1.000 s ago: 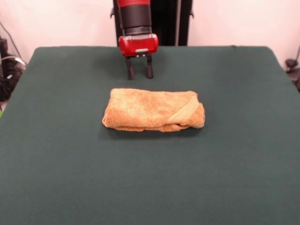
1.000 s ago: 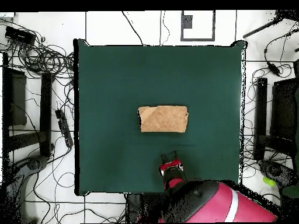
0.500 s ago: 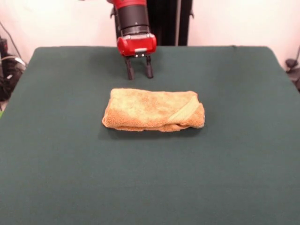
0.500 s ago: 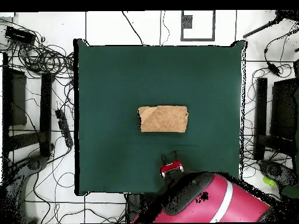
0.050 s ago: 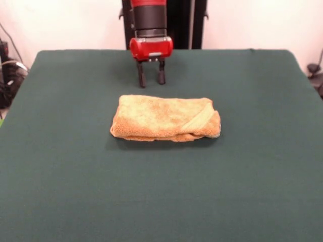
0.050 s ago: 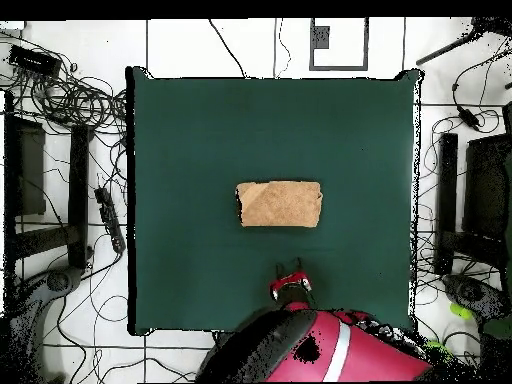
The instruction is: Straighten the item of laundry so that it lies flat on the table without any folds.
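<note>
The item of laundry [image 5: 165, 118] is an orange-tan fluffy towel folded into a thick rectangle at the middle of the green table [image 5: 75, 176]. A paler woven band runs diagonally across its right end in the front view. From overhead the towel [image 6: 280, 203] is a compact tan rectangle on the table [image 6: 180, 140]. My gripper [image 5: 151, 80] hangs behind the towel, apart from it, open with nothing between its two dark fingers. Overhead, the gripper [image 6: 289, 272] sits below the towel near the table's lower edge.
Cables [image 6: 70, 100] and dark equipment [image 6: 45, 190] crowd the floor left of the table in the overhead view. More gear and cables [image 6: 470, 200] stand on the right. The red arm [image 6: 320, 350] covers the table's lower edge.
The gripper has shifted slightly sideways behind the towel and back, staying open. The arm's body has swung across the overhead view's bottom. The towel has not moved.
</note>
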